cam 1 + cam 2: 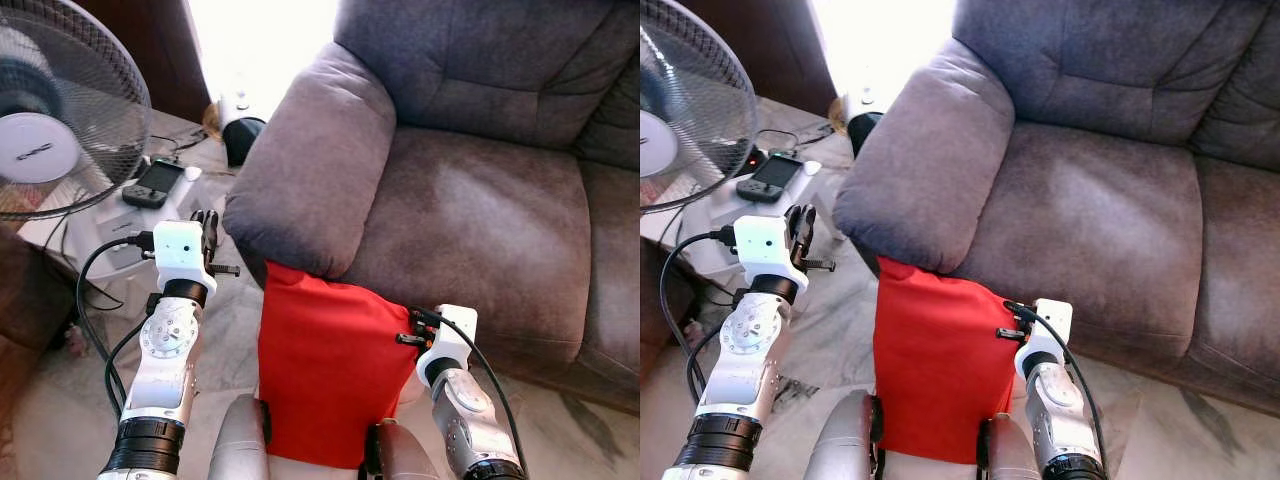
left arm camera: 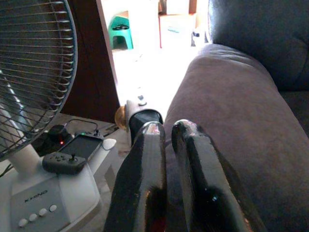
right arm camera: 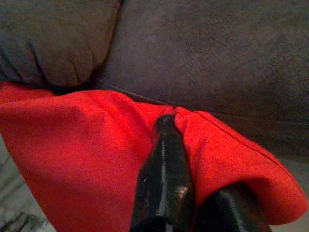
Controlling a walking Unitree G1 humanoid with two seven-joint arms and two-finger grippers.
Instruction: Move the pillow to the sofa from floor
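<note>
Pillow: the red pillow is standing upright in front of the robot, its top edge leaning against the front of the sofa, right under the armrest.
Right hand: the right hand is pinching the pillow's upper corner on the robot's right side; its fingers are pressing together with the red fabric folding over them.
Left hand: the left hand is hovering in the air beside the armrest, off to the pillow's left, its two black fingers nearly touching and carrying nothing.
Sofa: the grey seat cushion is lying bare behind the pillow.
Fan: a white fan is standing at far left.
Controller: a dark game controller is resting on the fan's white base.
Floor: pale marbled floor is showing beneath the arms, with black cables looping by the left arm.
</note>
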